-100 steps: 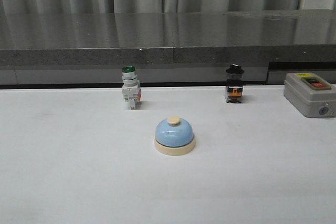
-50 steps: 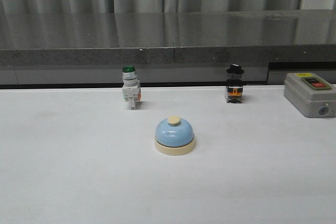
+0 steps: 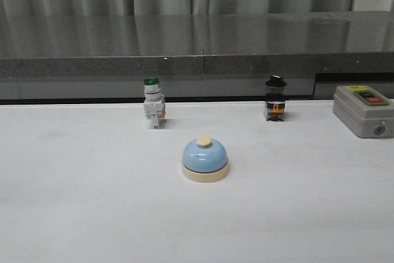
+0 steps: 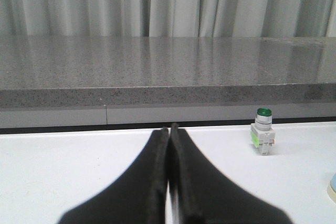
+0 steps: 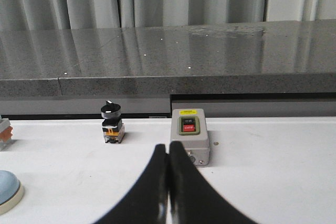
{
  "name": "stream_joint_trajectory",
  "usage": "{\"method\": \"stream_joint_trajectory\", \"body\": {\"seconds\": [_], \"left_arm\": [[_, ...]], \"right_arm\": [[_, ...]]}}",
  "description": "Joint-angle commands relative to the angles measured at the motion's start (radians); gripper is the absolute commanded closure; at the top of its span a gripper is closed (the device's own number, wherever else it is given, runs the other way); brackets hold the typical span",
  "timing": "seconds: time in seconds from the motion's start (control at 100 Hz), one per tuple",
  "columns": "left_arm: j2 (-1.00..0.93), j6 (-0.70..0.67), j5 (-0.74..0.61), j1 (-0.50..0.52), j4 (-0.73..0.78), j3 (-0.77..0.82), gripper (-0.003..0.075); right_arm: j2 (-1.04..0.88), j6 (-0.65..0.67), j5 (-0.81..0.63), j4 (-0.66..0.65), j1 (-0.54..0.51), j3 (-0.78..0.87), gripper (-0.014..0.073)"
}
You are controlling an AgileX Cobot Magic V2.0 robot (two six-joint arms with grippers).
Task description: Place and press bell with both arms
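Well above the matte white table [image 3: 74,214], the left gripper [image 4: 169,132] and right gripper [image 5: 168,148] each press their tapered black fingers together, holding nothing. The bell [image 3: 205,159], a glossy light-blue dome on a cream base, stands mid-table, nearer than the green-capped switch [image 3: 153,110], black-knobbed selector [image 3: 274,98] and grey button box [image 3: 363,111].

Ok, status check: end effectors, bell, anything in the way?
Left end effector shut, empty. Right end effector shut, empty. Light-blue domed call bell upright on white table, untouched. Nothing blocking it.
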Motion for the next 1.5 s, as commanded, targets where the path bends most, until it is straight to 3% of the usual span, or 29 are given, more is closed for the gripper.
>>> {"method": "stream_joint_trajectory", "body": {"seconds": [0.0,0.37,1.49], "left_arm": [[-0.027,-0.007,-0.101,0.000,0.006,-0.017,0.0741],[-0.027,-0.007,-0.199,0.000,0.007,0.065,0.0741],[-0.027,-0.007,-0.201,0.000,0.007,0.065,0.0741]], "right_arm": [[-0.016,-0.012,-0.083,0.004,-0.007,-0.014,0.0654],[-0.016,-0.012,-0.083,0.004,-0.007,-0.014,0.0654],[-0.016,-0.012,-0.083,0.004,-0.007,-0.014,0.0654]]}}
